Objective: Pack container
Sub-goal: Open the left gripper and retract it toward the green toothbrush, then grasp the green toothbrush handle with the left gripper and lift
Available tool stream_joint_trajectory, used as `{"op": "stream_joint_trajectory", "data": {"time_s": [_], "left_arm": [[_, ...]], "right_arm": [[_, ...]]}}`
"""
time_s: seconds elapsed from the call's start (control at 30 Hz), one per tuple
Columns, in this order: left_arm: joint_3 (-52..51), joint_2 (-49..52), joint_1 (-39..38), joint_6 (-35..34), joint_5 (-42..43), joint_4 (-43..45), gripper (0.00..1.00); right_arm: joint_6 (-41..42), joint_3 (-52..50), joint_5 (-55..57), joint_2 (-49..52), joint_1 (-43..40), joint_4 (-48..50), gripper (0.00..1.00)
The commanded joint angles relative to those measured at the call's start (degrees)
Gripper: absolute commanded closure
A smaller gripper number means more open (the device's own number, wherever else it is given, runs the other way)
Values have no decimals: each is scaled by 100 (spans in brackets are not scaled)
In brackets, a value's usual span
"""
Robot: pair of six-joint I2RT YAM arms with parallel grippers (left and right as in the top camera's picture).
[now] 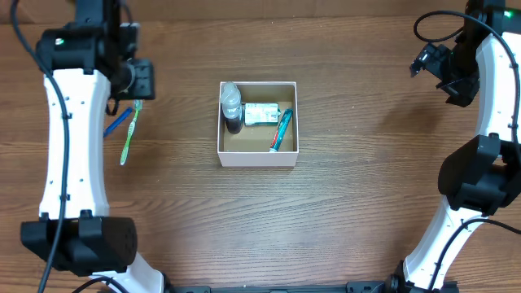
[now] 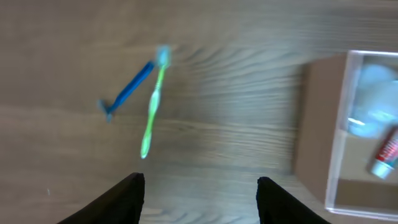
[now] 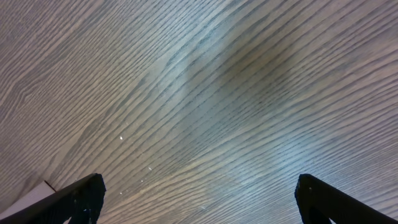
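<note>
The container (image 1: 257,157), a square white box with a brown floor, sits mid-table. In it lie a clear bottle (image 1: 232,102), a white tube (image 1: 262,114) and a toothpaste tube (image 1: 281,132). A green toothbrush (image 1: 130,134) and a blue-handled item (image 1: 116,123) lie on the wood to its left. My left gripper (image 1: 138,79) hangs above them, open and holding nothing. The left wrist view shows the green toothbrush (image 2: 152,106) and the blue item (image 2: 127,91) ahead of my open left gripper (image 2: 199,199), with the container (image 2: 314,124) at right. My right gripper (image 1: 427,61) is open at the far right.
The right wrist view shows only bare wood grain between my wide-open right gripper's (image 3: 199,199) fingers, plus a small white corner (image 3: 31,196) at lower left. Both white arm bases stand at the near table edge, left and right.
</note>
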Motion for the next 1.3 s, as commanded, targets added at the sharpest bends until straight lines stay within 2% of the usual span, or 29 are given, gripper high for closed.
{"op": "stream_joint_trajectory", "data": {"time_s": [0.0, 0.13, 0.23, 0.57, 0.7, 0.8, 0.93, 1.27], "left_arm": [[-868, -7, 413, -330, 0, 485, 39], [-1867, -7, 688, -391, 236, 1296, 37], [-2472, -7, 767, -68, 643, 1930, 35], [-3797, -4, 772, 717, 671, 3624, 26], [-4144, -4, 774, 999, 614, 4177, 21], [-4413, 15, 807, 1040, 326, 4693, 11], [-4590, 87, 898, 1038, 334, 5073, 4], [-4647, 647, 970, 1036, 597, 5311, 5]], "right_arm": [[50, 122, -31, -229, 15, 24, 0], [50, 122, -31, -229, 15, 24, 0], [50, 122, -31, -229, 15, 24, 0], [52, 122, -31, -229, 13, 24, 0], [52, 122, -31, -229, 15, 24, 0], [52, 122, -31, -229, 15, 24, 0], [52, 122, -31, -229, 15, 24, 0], [52, 122, -31, -229, 15, 24, 0]]}}
